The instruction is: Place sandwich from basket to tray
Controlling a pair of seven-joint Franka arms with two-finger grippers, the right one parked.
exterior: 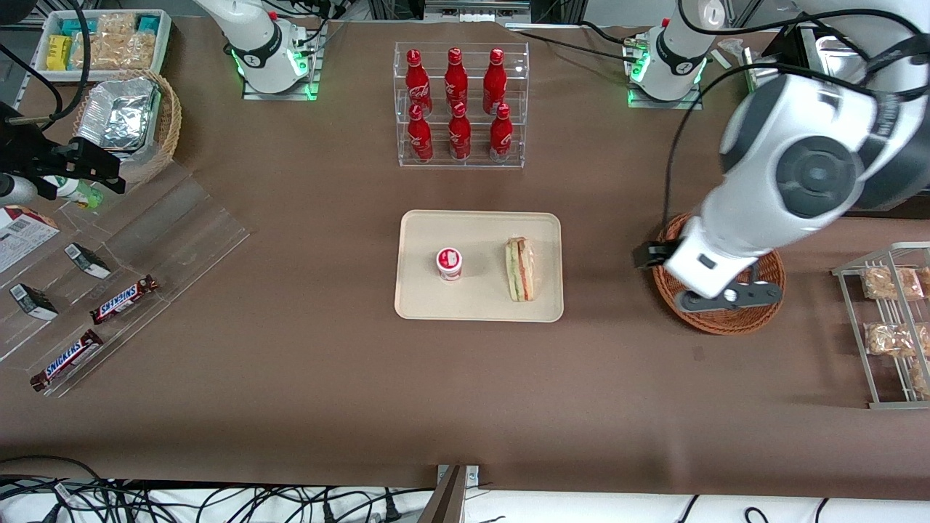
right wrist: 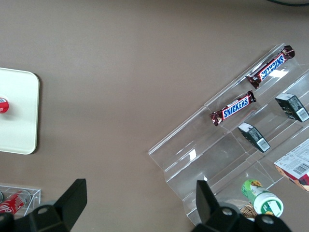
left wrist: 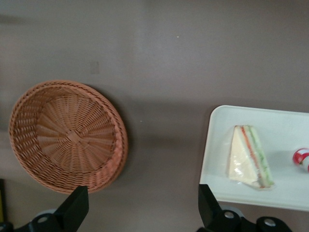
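Note:
The sandwich lies on the cream tray, a pale wedge with red and green filling. The reddish-brown wicker basket sits toward the working arm's end of the table, and the wrist view shows it holds nothing. My gripper hovers high over the bare table between basket and tray. It is open, with nothing between its fingers. The arm covers much of the basket in the front view.
A small white cup with a red lid stands on the tray beside the sandwich. A clear rack of red bottles stands farther from the camera. A wire rack of brown snacks and a clear stand with Snickers bars flank the table.

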